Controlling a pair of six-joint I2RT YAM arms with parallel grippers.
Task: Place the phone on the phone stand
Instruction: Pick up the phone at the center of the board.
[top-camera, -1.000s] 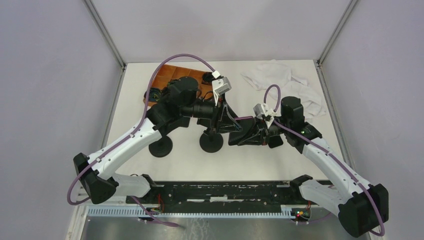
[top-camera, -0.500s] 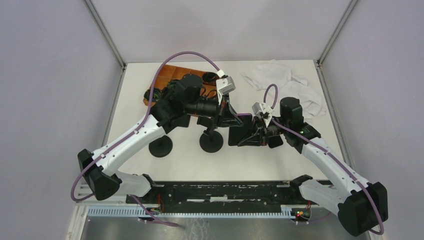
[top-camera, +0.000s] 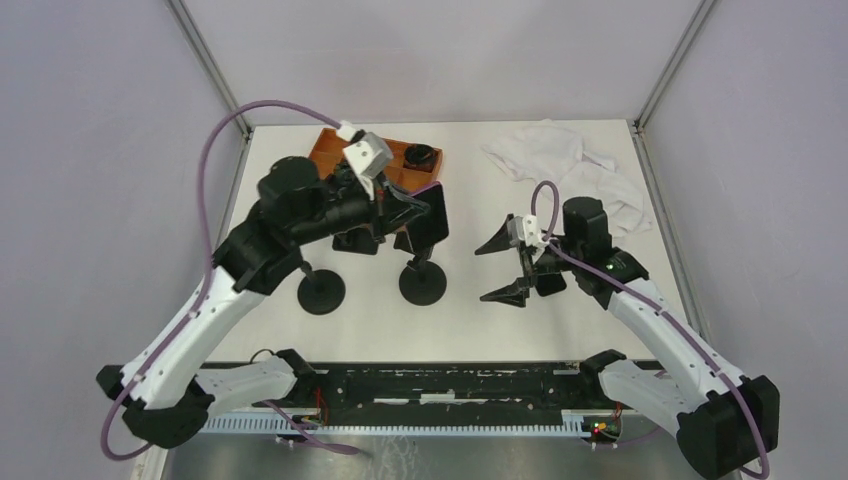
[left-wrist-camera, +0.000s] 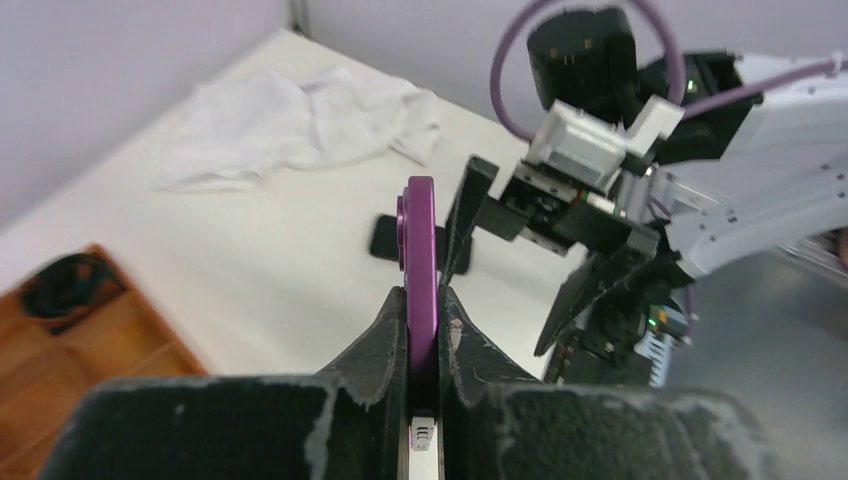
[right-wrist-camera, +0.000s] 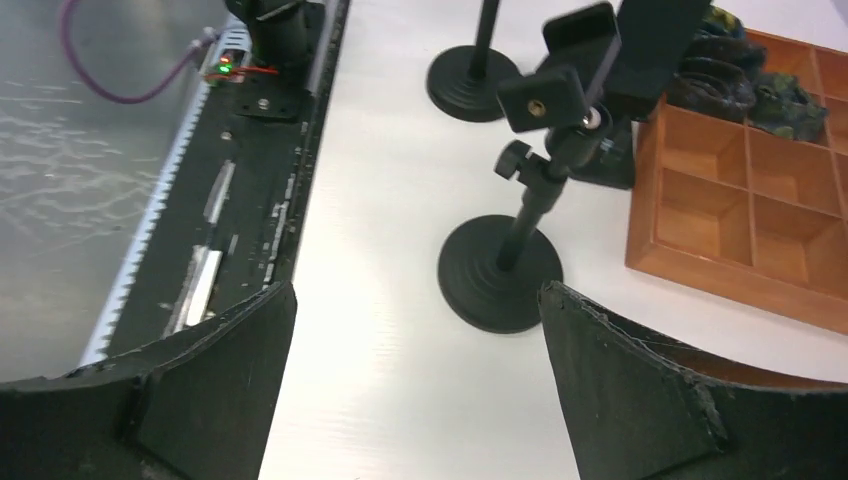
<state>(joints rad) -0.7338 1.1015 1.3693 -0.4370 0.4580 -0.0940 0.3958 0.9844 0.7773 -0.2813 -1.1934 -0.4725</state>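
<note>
Left wrist, left end effector (left-wrist-camera: 421, 300) pinching phone (left-wrist-camera: 420, 225) edge-on

The top view looks steeply down from behind the arm bases, far enough to take in the whole table (top-camera: 560, 320). The left wrist camera sits close behind the left gripper (left-wrist-camera: 421, 295), facing 3 o'clock; it shares the white cloth (left-wrist-camera: 290, 120) with the top view. The right wrist camera looks low toward 9 o'clock, near the phone stand (right-wrist-camera: 520, 230) and wooden tray (right-wrist-camera: 750, 210), both also seen from above.

Purple-edged phone (left-wrist-camera: 420, 250), upright and edge-on, pinched between left fingers (left-wrist-camera: 375, 340), near black round-based phone stand (top-camera: 422, 282)
</note>
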